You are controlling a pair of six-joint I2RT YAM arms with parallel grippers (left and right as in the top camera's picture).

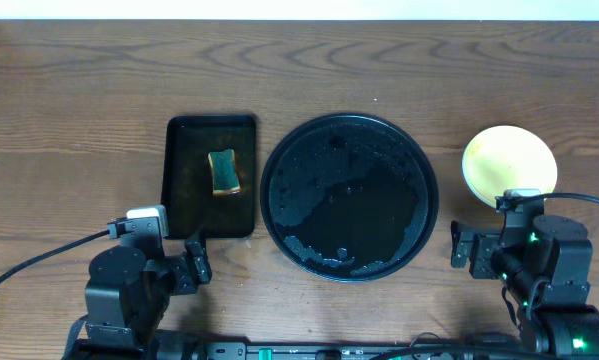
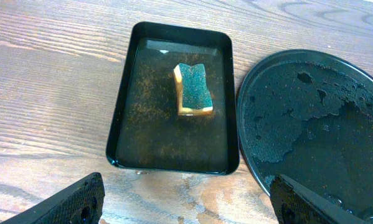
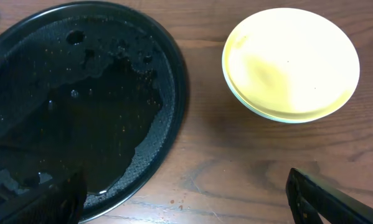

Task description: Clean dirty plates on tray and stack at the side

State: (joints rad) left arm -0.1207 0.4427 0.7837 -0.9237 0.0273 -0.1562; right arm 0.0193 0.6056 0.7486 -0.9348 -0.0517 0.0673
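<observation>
The round black tray [image 1: 349,197] sits at the table's centre, wet and holding no plates; it also shows in the left wrist view [image 2: 317,124] and the right wrist view [image 3: 80,99]. The plates stand stacked on the wood to its right, the pale yellow one [image 1: 509,160] on top with a mint-blue rim showing under it [image 3: 290,62]. My left gripper [image 2: 186,202] is open and empty over bare wood below the rectangular tray. My right gripper [image 3: 186,193] is open and empty over bare wood between the round tray and the stack.
A smaller rectangular black tray [image 1: 182,180] left of the round one holds shallow brownish water and a green-topped yellow sponge [image 1: 224,172], also in the left wrist view [image 2: 193,89]. Small water drops lie on the wood by the trays.
</observation>
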